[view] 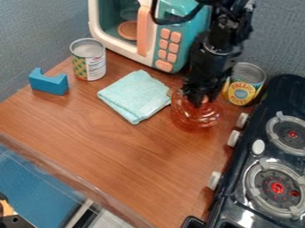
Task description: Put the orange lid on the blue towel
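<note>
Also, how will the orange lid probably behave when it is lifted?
The orange lid looks stiff and probably slippery, because its see-through surface shines. Held near its top, it could tilt, since its round body spreads wide.

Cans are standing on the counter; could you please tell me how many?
2. One can stands left of the towel, near the microwave; the other can stands beside the stove, just right of the gripper.
</note>
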`<action>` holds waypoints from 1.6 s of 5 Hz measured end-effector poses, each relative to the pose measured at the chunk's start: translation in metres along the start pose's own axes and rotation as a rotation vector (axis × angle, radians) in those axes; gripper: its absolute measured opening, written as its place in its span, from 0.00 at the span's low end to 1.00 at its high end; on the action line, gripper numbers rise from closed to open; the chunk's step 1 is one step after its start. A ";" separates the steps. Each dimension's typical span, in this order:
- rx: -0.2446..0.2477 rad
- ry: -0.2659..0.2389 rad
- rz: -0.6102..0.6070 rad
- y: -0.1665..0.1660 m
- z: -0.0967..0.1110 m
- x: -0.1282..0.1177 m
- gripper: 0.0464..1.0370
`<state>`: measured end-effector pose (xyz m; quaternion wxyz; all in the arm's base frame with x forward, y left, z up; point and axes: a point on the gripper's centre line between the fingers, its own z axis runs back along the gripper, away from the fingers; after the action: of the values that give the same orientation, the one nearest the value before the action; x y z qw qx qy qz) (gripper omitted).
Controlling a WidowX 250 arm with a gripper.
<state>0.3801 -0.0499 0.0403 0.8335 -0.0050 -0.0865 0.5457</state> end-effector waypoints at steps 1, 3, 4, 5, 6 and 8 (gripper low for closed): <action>-0.033 -0.021 0.051 0.005 0.014 0.017 0.34; -0.046 -0.067 0.256 0.036 0.030 0.076 0.34; -0.032 -0.069 0.370 0.054 0.027 0.104 0.34; 0.020 -0.066 0.393 0.059 0.008 0.111 0.34; 0.077 -0.067 0.400 0.063 -0.015 0.112 0.34; 0.128 0.001 0.379 0.061 -0.040 0.104 0.40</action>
<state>0.3718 0.0730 0.0090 0.7145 0.0313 -0.0487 0.6973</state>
